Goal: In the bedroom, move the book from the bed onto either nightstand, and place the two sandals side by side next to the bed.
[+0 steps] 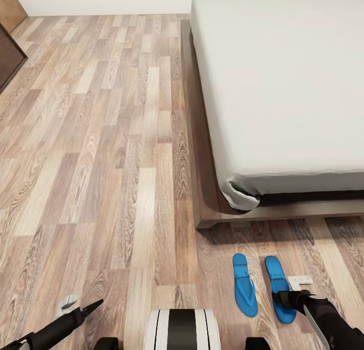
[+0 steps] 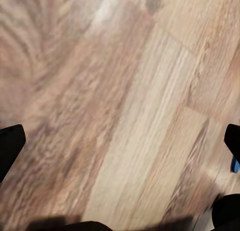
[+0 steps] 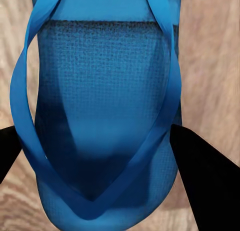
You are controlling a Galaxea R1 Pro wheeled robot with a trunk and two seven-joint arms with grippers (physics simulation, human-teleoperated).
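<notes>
Two bright blue sandals lie side by side on the wood floor just off the foot of the bed (image 1: pixel 283 87). The left sandal (image 1: pixel 244 285) lies free. My right gripper (image 1: pixel 292 298) is low over the right sandal (image 1: pixel 277 277), near its toe end. In the right wrist view that sandal (image 3: pixel 100 106) sits between the two dark fingers (image 3: pixel 205 181), which touch its two long edges. My left gripper (image 1: pixel 87 309) hovers open over bare floor at the lower left. The book and the nightstand are out of view.
The bed's dark wooden frame (image 1: pixel 202 188) juts out past the mattress toward the sandals. A dark brown piece of furniture (image 1: pixel 7 57) stands at the far left. Wood-plank floor (image 1: pixel 101 163) stretches wide left of the bed. My own base (image 1: pixel 182 330) shows at the bottom.
</notes>
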